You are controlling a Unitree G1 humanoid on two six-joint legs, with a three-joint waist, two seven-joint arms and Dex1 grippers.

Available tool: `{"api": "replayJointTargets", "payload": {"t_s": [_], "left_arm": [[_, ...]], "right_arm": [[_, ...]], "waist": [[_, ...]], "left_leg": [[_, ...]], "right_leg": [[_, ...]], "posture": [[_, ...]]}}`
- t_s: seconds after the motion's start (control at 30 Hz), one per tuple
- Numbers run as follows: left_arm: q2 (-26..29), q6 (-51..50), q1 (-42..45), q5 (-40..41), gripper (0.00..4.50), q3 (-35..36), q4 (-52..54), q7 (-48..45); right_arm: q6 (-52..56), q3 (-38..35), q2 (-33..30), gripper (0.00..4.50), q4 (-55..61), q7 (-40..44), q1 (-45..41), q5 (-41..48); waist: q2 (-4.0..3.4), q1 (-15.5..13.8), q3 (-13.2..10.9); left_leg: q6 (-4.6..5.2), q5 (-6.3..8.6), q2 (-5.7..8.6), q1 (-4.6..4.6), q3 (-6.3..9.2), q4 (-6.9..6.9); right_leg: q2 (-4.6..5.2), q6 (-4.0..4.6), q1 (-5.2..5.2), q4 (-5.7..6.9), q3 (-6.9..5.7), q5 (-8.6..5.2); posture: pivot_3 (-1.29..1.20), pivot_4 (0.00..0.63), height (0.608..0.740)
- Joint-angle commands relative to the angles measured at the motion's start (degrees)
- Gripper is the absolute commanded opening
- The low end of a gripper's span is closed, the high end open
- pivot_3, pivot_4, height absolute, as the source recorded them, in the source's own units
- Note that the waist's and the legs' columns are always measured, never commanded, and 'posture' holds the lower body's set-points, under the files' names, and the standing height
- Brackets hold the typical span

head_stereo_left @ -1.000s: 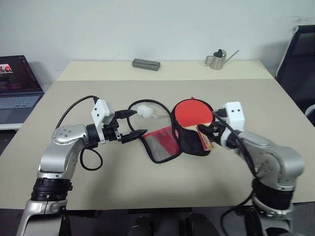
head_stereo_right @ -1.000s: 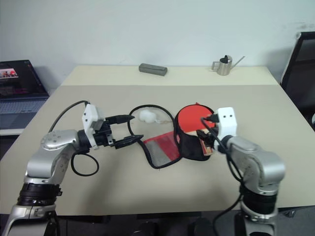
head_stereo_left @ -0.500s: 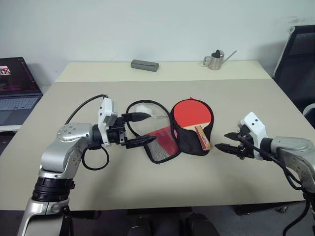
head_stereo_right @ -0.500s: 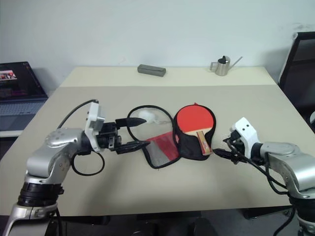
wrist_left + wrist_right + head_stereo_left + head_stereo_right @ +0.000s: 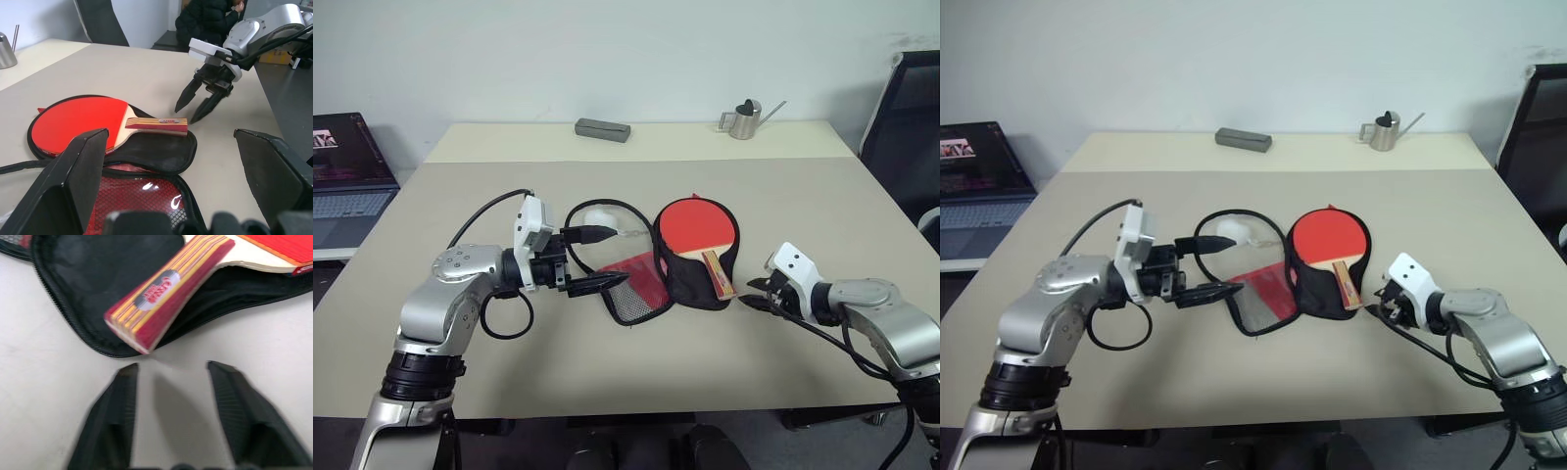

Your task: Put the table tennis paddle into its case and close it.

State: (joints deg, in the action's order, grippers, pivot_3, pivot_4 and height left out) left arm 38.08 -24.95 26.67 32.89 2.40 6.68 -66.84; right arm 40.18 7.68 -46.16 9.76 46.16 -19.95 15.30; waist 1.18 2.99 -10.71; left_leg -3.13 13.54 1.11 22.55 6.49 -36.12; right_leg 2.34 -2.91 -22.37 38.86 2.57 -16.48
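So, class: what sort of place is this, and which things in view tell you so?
Probably an office or lab workspace: a plain beige table against a bare wall, an open laptop on a side desk, and a black office chair.

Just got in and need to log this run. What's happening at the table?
A two-armed robot is packing a table tennis paddle into its case. The paddle lies on the case's open black half, unzipped. The right tool, open and empty, sits just off the handle end. The left tool hovers open by the red mesh flap.
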Motion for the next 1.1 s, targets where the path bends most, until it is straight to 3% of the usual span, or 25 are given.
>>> {"api": "replayJointTargets", "payload": {"t_s": [0.03, 0.1, 0.37, 1.1], "left_arm": [[0.15, 0.24, 0.35, 0.38, 4.50, 0.38, 2.22, 0.37], [0.15, 0.27, 0.38, 0.34, 4.50, 0.38, 2.16, 0.37], [0.47, 0.33, 0.32, 0.26, 4.50, 0.59, 2.19, 0.24], [0.30, 0.36, -0.58, 0.22, 4.50, 1.20, 2.55, 1.66]], "right_arm": [[-3.17, 0.42, 0.33, 0.70, -0.77, 0.13, -1.29, -2.18], [-3.89, 0.66, 0.48, 0.02, -1.28, 0.57, -1.33, -2.72], [-1.68, -0.05, 1.97, 0.02, 2.71, 3.06, -1.20, -0.43], [2.33, 0.82, 7.38, 0.02, 6.20, 0.32, -3.09, 0.19]], "waist": [[0.00, -0.03, 0.00], [0.00, -0.07, 0.00], [0.00, -0.09, 0.00], [0.00, 0.05, 0.00]], "left_leg": [[0.00, 0.00, 0.00, 0.00, 0.00, 0.00], [0.00, 0.00, 0.01, 0.00, 0.00, 0.00], [0.00, 0.00, 0.00, 0.00, 0.01, 0.00], [0.00, 0.00, -0.02, -0.07, 0.01, 0.00]], "right_leg": [[0.00, 0.00, 0.00, 0.00, 0.00, 0.00], [0.00, 0.00, 0.00, 0.00, 0.00, 0.00], [0.00, 0.00, 0.00, 0.01, 0.00, 0.00], [-0.01, 0.01, 0.02, 0.05, 0.01, 0.00]], "posture": [[0.00, 0.150, 0.740], [0.00, 0.150, 0.740], [0.00, 0.150, 0.740], [0.00, 0.150, 0.740]]}}
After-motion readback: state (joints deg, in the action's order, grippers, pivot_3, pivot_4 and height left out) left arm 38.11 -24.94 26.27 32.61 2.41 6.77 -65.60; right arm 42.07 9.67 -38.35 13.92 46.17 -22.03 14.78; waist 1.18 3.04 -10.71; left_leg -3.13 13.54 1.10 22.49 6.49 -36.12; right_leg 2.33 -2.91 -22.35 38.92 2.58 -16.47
